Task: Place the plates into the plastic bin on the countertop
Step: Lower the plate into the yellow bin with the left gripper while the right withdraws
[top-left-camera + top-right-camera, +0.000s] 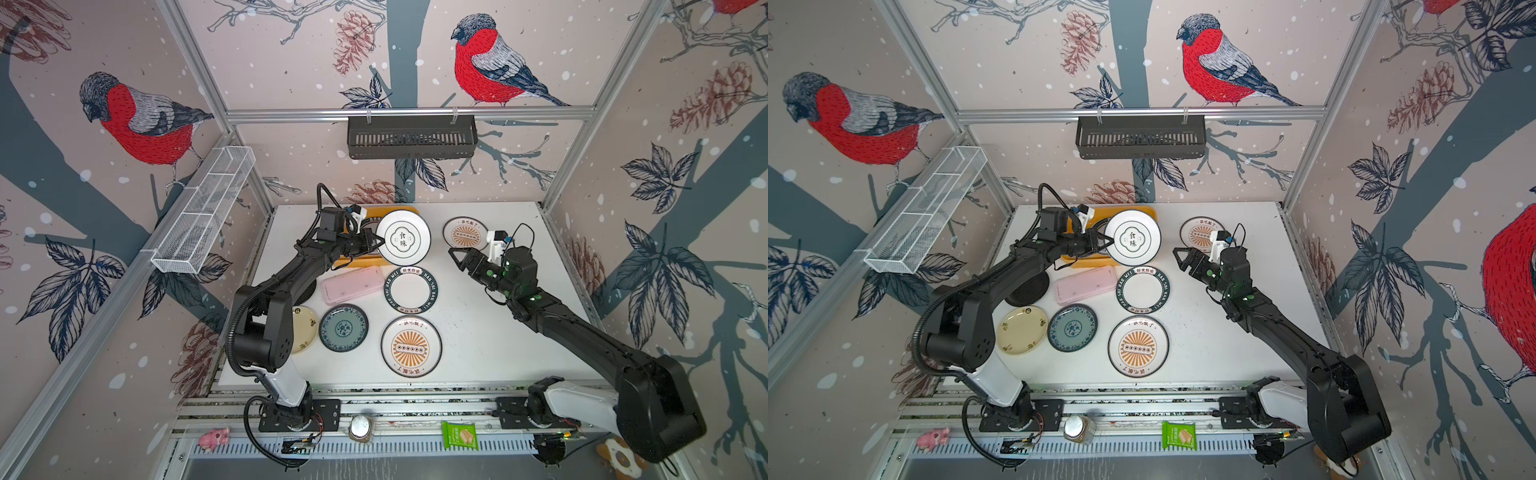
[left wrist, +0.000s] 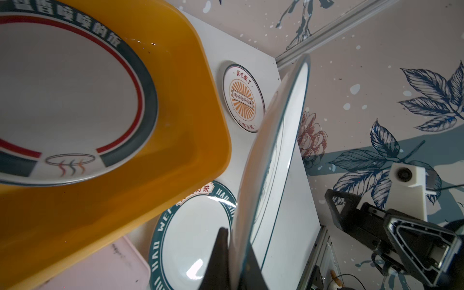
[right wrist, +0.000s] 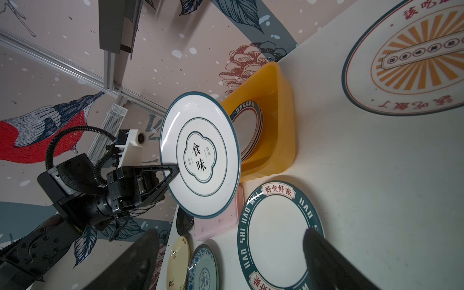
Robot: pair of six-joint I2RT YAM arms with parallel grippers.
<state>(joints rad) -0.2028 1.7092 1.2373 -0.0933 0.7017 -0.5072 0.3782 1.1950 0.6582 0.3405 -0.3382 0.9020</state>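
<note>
Look, the left pincer point(image 1: 376, 241) pinches the rim of the round white cloud-emblem plate point(image 1: 403, 237), held over the yellow-orange plastic bin point(image 1: 357, 262); the right pincer point(image 1: 454, 254) hangs spread, empty. Stiff, glossy, probably slippery and breakable: rim grips only.

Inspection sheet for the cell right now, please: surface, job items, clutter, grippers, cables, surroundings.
Surface: white countertop, no spill seen.
Job's things: bin at the back, red-lined plate inside; cloud plate held aloft over its end; loose plates: far sunburst, near sunburst, lettered, teal, cream, black.
Clutter: pink box beside the bin.
Grippers: left gripper shut on the cloud plate's rim; right gripper open, empty.
Cables: left hose and right cable loop off the arms; no snag seen.
Surroundings: rack, wire basket on rails; toy, jar, packet in front.
</note>
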